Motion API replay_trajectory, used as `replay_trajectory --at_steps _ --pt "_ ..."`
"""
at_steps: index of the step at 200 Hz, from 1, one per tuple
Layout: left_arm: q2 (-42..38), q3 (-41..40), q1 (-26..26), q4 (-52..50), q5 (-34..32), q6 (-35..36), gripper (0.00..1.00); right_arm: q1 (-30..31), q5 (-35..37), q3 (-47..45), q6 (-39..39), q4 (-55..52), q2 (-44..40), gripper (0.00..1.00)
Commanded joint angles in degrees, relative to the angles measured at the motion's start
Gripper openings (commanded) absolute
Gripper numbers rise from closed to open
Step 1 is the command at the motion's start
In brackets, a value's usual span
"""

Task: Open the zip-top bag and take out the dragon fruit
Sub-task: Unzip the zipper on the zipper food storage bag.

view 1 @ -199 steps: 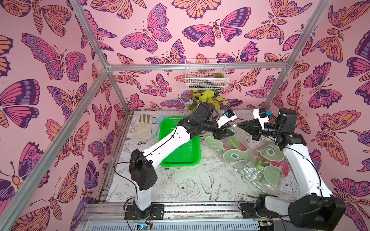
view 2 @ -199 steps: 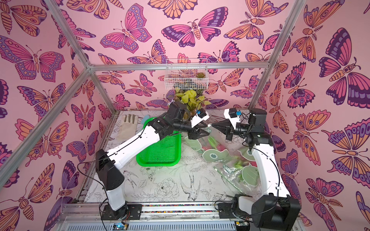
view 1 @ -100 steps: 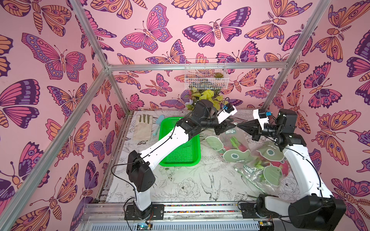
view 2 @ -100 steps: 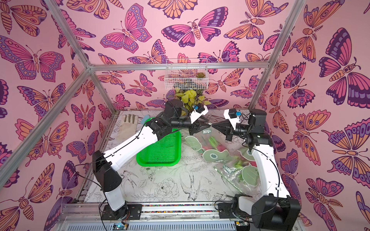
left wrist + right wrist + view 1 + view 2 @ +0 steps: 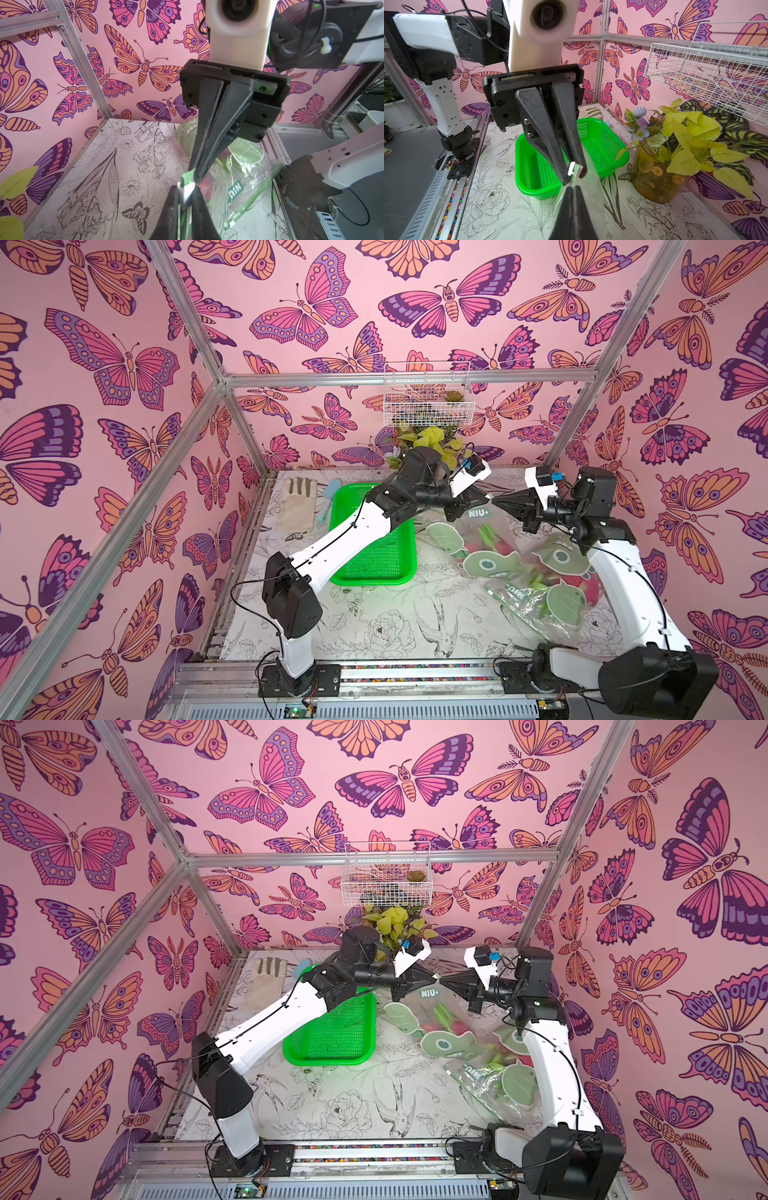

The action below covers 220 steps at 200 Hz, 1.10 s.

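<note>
Dragon fruit (image 5: 584,587), magenta with green tips, inside clear cartoon-dinosaur zip-top bag (image 5: 521,603).

The left gripper (image 5: 432,978) and right gripper (image 5: 445,982) meet almost tip to tip above the far part of the table (image 5: 332,1106). Each tapers to a narrow point, jaws drawn together, at the top edge of the zip-top bag (image 5: 449,1042). The clear bag, printed with green dinosaurs, hangs from there and trails onto the table beside the right arm. Red dragon fruit (image 5: 456,1028) with green tips shows through the plastic. A green basket (image 5: 332,1036) sits just beside the bag, under the left arm, and a glove (image 5: 268,982) lies near the far left corner
</note>
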Motion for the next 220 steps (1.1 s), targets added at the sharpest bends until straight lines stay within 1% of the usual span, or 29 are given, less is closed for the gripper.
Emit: replay_trajectory --at_steps 1,6,14,23,47,68,97,122,204,220 --pt "-1.96 -0.08 0.47 -1.1 2.81 0.38 0.0 -0.19 0.16 2.54 -2.29 -4.23 -0.67 0.12" --pt "-1.87 0.07 0.47 -1.47 2.91 0.68 0.0 -0.18 0.0 2.66 -2.17 -4.38 -0.74 0.18" --pt "-1.73 0.44 0.4 -2.29 3.18 1.23 0.0 -0.14 -0.54 2.83 -2.06 -4.52 -0.8 0.25" --pt "-1.57 0.93 0.53 -3.35 3.29 1.79 0.0 -0.13 -1.16 3.01 -2.09 -4.51 -0.71 0.27" --pt "-1.13 2.08 0.56 -5.25 3.89 2.72 0.0 -0.2 -3.0 3.7 -0.85 -3.79 -0.18 0.26" --pt "-0.86 2.76 0.56 -6.26 4.24 3.24 0.0 -0.15 -4.7 4.81 0.11 -4.36 0.79 0.2" --pt "-0.93 2.92 0.56 -6.5 4.43 3.53 0.0 -0.15 -4.96 5.28 -0.58 -6.21 1.63 0.24" --pt "-0.65 3.27 0.56 -6.83 4.43 3.79 0.0 0.04 -6.74 5.37 -0.56 -7.25 2.42 0.26" --pt "1.06 5.82 0.56 -8.39 4.96 3.97 0.0 0.3 -7.77 4.43 -1.89 -8.61 3.27 0.26" --pt "1.46 6.27 0.56 -8.66 5.13 3.97 0.0 0.65 -7.79 4.17 -2.26 -8.84 3.39 0.25"
